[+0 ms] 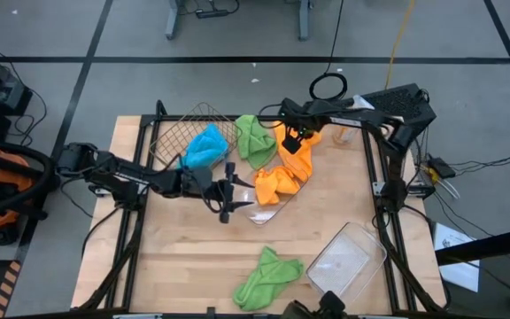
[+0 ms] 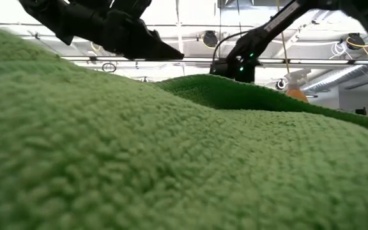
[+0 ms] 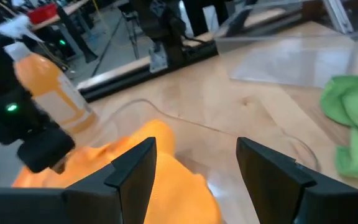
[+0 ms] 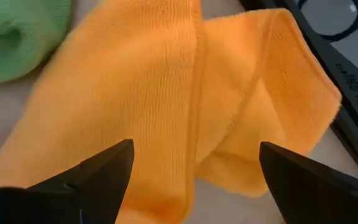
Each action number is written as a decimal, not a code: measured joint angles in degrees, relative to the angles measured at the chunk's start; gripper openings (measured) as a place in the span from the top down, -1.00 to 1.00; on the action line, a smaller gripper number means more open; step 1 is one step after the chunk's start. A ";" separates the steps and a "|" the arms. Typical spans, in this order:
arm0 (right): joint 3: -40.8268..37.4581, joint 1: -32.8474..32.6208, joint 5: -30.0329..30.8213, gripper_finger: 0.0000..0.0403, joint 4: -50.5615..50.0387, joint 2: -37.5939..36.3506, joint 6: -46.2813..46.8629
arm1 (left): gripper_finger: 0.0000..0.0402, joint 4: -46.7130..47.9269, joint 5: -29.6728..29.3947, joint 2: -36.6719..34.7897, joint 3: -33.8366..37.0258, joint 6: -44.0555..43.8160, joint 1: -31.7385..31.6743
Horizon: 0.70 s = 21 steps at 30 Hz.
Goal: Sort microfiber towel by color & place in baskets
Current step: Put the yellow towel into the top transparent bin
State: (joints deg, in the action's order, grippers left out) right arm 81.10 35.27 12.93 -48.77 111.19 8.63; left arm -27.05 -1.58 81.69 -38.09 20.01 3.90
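orange spray bottle [image 3: 48, 87] in left wrist, low and high views, orange towel [image 4: 166, 99]

Even, bright overhead light fills the high view, leaving only soft, short shadows under the dark arms on the pale wooden bench [image 1: 193, 257] and a faint sheen on the clear plastic rectangular tray [image 1: 348, 257]. In the low view a lime green fuzzy cloth [image 2: 139, 160] lies so close to the lens that it fills most of the picture, its nearest pile soft and out of focus, while white ceiling lights behind glare and turn the arms into near silhouettes. Both wrist views are slightly blurred: the orange fuzzy cloth [image 4: 166, 93] is close and soft-edged, and the orange spray bottle with a white nozzle [image 3: 48, 87] looks smeared.
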 joint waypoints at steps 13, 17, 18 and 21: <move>5.05 -0.26 3.93 -0.68 -3.87 6.82 3.88 | -0.13 5.54 0.00 0.04 0.02 -0.04 1.87; 5.10 -0.30 5.92 -0.68 -3.41 8.25 4.01 | -0.13 5.58 -0.02 0.04 0.02 -0.32 2.52; 5.10 -0.49 7.05 -0.68 -3.47 8.74 4.01 | -0.13 5.63 -0.02 0.04 0.02 -0.65 2.67; 5.12 -0.94 9.17 -0.66 -4.04 9.23 3.94 | -0.13 5.74 -0.01 0.04 0.02 -1.65 3.05</move>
State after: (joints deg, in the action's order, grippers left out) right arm 86.22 34.32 22.10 -52.81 120.42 12.58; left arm -21.31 -1.59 81.73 -38.06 18.36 6.95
